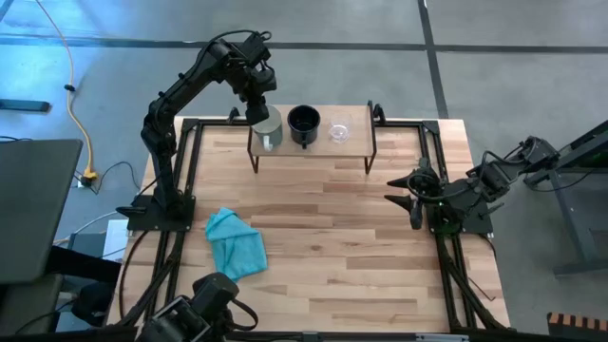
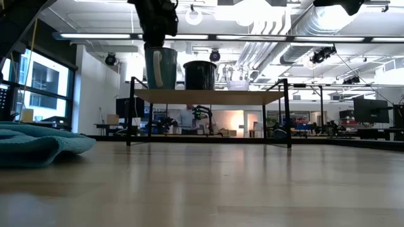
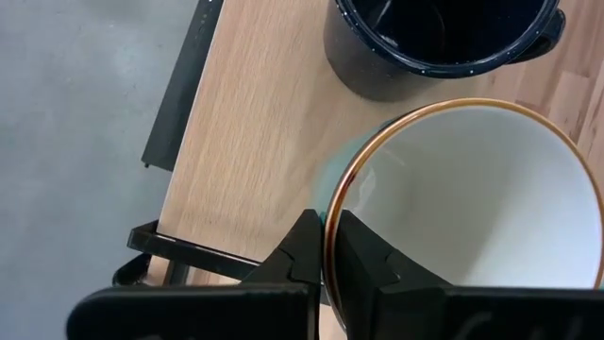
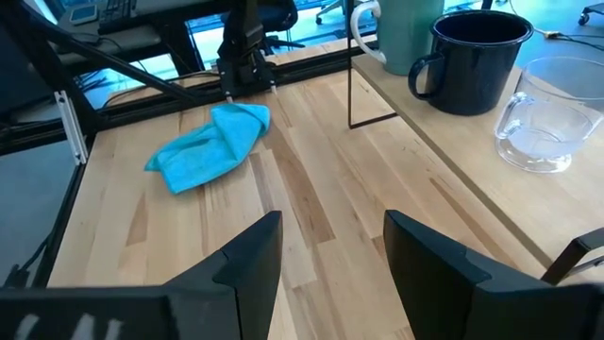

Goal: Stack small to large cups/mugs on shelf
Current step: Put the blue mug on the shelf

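The shelf (image 1: pixel 313 150) stands at the table's far side. On it, left to right, are a large mug (image 1: pixel 268 129), teal outside and white inside, a black mug (image 1: pixel 304 122) and a clear glass cup (image 1: pixel 338 131). My left gripper (image 3: pixel 327 236) comes down from above over the shelf's left end and is shut on the large mug (image 2: pixel 161 68). My right gripper (image 1: pixel 413 197) is open and empty, high over the table's right side. The right wrist view shows the large mug's white handle (image 4: pixel 363 38). My left gripper pinches the large mug's copper-edged rim (image 3: pixel 332 203) on its far side, with one finger (image 3: pixel 368 255) inside the mug and the other finger (image 3: pixel 297 255) outside. The fingers point down from above. The mug stands upright, its base (image 2: pixel 161 87) at the shelf's top; whether it rests there I cannot tell.
A crumpled teal cloth (image 1: pixel 235 243) lies on the table's near left part. The shelf's thin dark legs (image 1: pixel 255 157) stand on the tabletop. The black mug (image 3: pixel 434 42) is close beside the large mug. Dark frame rails (image 1: pixel 185 171) run along the table's sides.
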